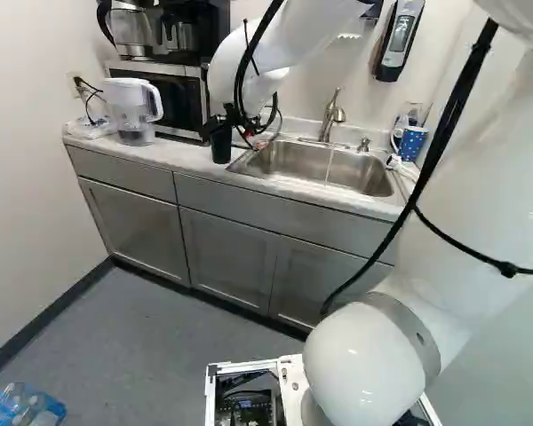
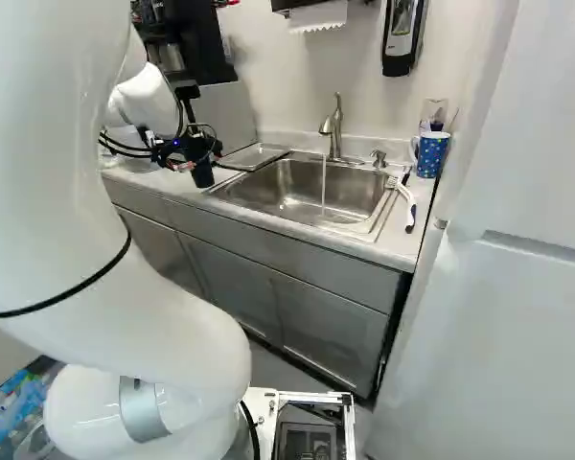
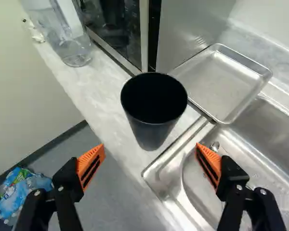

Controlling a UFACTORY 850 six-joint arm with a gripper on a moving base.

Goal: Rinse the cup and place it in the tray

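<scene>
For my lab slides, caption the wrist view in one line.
Open gripper facing a black cup on the countertop, near a metal baking tray and stainless-steel sink.

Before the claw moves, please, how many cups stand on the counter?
2: the black cup ahead of the claw, and the blue mug beside the sink. The clear container behind the mug may be another; I cannot tell.

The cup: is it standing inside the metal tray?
No, the cup stands upright on the counter, outside the tray.
</scene>
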